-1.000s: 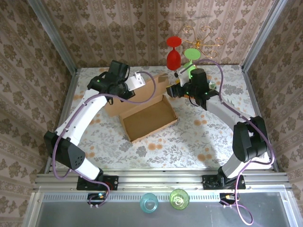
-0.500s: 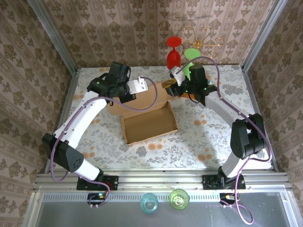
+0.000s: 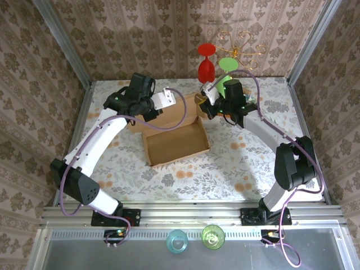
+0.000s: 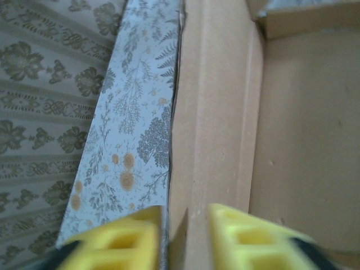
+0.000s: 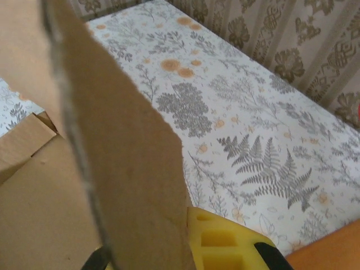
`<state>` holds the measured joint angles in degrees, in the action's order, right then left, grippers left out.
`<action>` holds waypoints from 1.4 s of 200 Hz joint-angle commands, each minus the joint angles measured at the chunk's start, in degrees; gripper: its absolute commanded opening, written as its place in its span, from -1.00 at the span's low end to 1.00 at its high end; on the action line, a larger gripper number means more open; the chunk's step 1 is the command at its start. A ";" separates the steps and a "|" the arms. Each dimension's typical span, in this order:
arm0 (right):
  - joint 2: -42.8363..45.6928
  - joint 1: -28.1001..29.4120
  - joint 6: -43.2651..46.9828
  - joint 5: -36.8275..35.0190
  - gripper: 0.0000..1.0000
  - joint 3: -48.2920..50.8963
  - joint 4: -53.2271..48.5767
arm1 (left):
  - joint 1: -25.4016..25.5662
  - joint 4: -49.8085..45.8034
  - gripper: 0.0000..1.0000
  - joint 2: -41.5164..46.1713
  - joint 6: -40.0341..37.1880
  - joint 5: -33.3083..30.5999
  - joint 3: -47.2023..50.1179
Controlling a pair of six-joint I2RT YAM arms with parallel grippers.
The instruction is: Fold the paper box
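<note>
The paper box [image 3: 175, 144] lies mid-table as an open brown tray with its lid panel [image 3: 174, 115] raised behind it. At the lid's top left edge is my left gripper [image 3: 166, 100]. In the left wrist view its yellow fingers [image 4: 115, 242] stand apart on either side of a cardboard wall [image 4: 211, 112], and the left gripper [image 4: 185, 239] is open. My right gripper [image 3: 203, 104] is at the box's rear right corner. In the right wrist view the right gripper [image 5: 154, 253] is shut on an upright cardboard flap [image 5: 118, 152], with one yellow finger [image 5: 225, 242] pressed against it.
A red goblet [image 3: 206, 63] and a green goblet [image 3: 226, 70] stand at the back beside a gold wire stand [image 3: 242, 44]. Two cups, teal [image 3: 176, 241] and green [image 3: 213, 236], sit on the near ledge. Wallpapered walls close in on three sides.
My right gripper moved left to the box's rear right flap and shut on it. My left gripper's jaws opened at the lid edge. The box shifted a little.
</note>
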<state>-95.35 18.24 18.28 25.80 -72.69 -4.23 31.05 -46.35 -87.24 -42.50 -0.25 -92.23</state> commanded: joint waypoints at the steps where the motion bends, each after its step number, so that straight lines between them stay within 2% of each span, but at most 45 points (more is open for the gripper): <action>1: 2.94 -0.33 0.92 -1.63 -1.00 2.61 1.93 | -3.83 2.84 0.10 2.74 12.95 2.22 0.35; 24: 4.11 -0.84 1.14 -1.23 -1.00 4.36 1.87 | -12.64 3.61 0.32 6.24 23.33 8.99 4.86; 41: 4.78 -1.43 1.32 -0.80 -1.00 5.43 1.73 | -16.95 5.35 0.46 9.95 26.87 8.67 11.14; 50: 5.04 -1.69 1.40 -0.54 -1.00 5.62 1.52 | -19.32 6.13 0.47 11.73 28.08 8.54 14.50; 69: 5.31 -2.22 1.56 0.07 -1.00 6.03 1.02 | -24.08 9.46 0.46 15.17 28.54 13.61 22.23; 108: 5.07 -2.59 2.11 1.18 -1.00 5.68 -0.11 | -26.64 16.12 0.49 16.66 26.31 16.43 30.35; 191: 3.66 -2.57 1.59 1.99 -1.00 4.58 -0.87 | -27.55 26.32 0.52 5.57 27.18 22.63 28.10; 217: 3.42 -2.55 0.84 1.86 -1.00 4.66 -0.78 | -26.87 26.34 0.34 3.12 28.31 23.46 26.36; 244: 3.49 -2.42 -0.90 1.19 -1.00 4.75 0.28 | -25.25 25.02 -0.11 3.07 29.92 22.40 25.17; 280: 3.40 -1.13 -4.54 -2.42 -1.00 5.00 2.57 | -22.11 24.34 -0.57 3.13 34.03 20.84 25.09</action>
<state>-91.88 16.08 17.17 25.58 -67.37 -4.93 7.01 -21.58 -84.55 -11.77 20.53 -65.67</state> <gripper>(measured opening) 0.060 0.274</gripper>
